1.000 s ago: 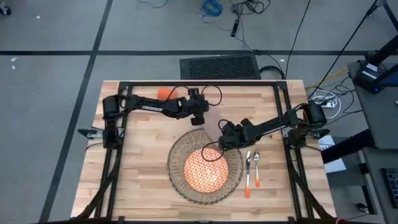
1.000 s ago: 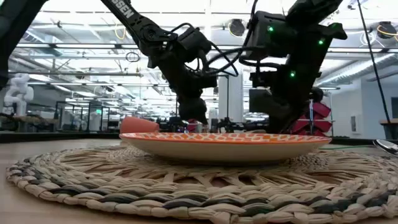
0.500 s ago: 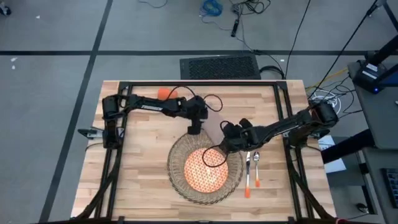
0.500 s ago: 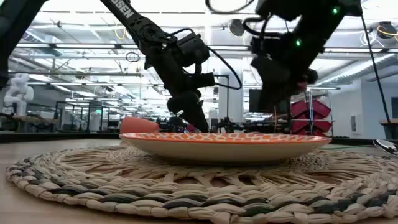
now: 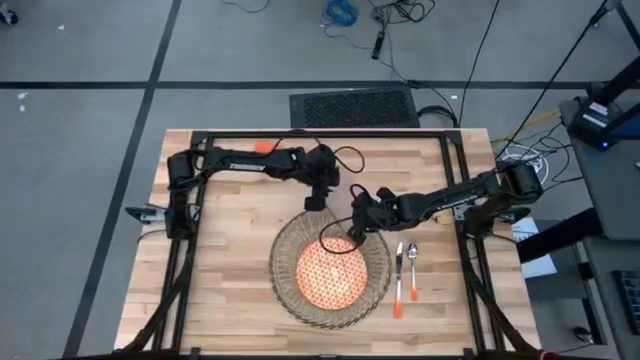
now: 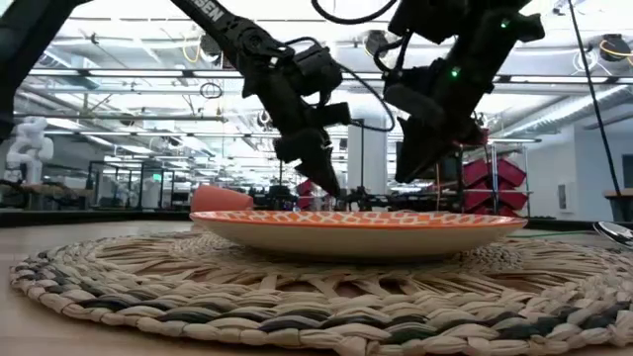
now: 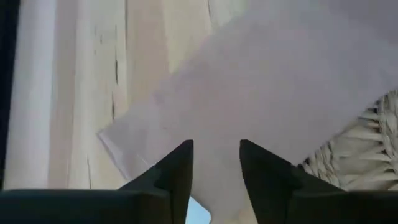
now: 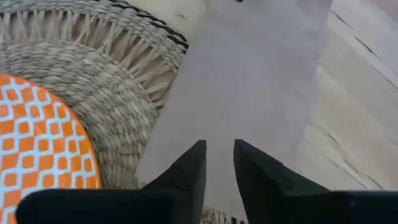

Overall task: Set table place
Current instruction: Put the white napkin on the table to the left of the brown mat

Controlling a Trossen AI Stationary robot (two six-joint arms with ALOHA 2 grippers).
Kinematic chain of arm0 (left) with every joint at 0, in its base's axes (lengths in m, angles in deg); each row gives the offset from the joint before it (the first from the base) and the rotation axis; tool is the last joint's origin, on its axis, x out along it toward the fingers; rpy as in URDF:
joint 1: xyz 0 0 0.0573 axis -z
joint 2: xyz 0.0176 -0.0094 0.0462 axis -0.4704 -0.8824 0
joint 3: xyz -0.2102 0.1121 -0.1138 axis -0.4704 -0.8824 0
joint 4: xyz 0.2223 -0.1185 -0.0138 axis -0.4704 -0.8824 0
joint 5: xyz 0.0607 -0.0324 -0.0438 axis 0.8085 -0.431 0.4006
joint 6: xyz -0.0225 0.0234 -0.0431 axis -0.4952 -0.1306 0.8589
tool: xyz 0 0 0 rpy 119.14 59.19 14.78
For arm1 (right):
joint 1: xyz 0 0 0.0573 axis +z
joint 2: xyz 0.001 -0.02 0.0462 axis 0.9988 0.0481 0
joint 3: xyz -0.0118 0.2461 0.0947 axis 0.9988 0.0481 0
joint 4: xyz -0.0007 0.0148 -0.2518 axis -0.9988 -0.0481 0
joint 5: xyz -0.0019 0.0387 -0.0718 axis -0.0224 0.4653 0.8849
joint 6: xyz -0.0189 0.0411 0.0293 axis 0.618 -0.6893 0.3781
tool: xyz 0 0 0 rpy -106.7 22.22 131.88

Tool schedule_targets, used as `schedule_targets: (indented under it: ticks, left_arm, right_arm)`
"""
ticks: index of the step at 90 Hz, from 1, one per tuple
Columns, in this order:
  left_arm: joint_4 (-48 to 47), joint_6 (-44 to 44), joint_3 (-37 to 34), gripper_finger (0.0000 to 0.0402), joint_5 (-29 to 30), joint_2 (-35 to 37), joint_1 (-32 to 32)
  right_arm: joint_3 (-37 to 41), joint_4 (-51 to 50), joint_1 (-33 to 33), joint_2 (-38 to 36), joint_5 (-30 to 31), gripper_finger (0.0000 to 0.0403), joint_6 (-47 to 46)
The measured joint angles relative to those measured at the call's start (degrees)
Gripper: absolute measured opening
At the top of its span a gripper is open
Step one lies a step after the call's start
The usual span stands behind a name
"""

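High view looks straight down on the whole table [image 5: 230, 240]; low view sits at tabletop level beside the placemat [image 6: 297, 287]; both wrist views look closely down on the napkin [image 7: 261, 93].

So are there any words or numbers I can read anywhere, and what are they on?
"TROSSEN", white letters, only just readable, on the dark left robot arm in the high view.
"...SEN", the end of that word, on the same arm in the low view.
Nothing to read on the orange-patterned round plate, the round woven wicker placemat, the beige cloth napkin or the light-wood table.
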Motion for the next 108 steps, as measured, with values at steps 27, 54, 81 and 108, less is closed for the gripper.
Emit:
schedule_targets:
  ticks: [27, 54, 81, 108]
  left_arm:
    - [-3.7, -1.0, 5.7, 0.0078, 2.2, -7.4, -0.3]
    - [-19.7, 2.0, 8.1, 0.0009, 3.1, -7.8, -3.4]
    - [-27.7, 17.6, 7.7, 0.0004, 0.7, -7.5, -3.2]
    - [-30.5, 22.4, 4.3, 0.0004, -1.5, -7.5, -1.1]
  right_arm:
    - [0.0, 0.2, -1.4, 0.0, -3.0, 0.0059, 1.7]
    - [0.0, 0.7, -2.4, 1.5, -3.6, 0.0059, 4.0]
    - [0.0, 3.9, -3.5, 1.5, -10.8, 0.0059, 12.1]
    - [0.0, 8.0, -4.9, 1.5, -16.7, 0.0058, 19.1]
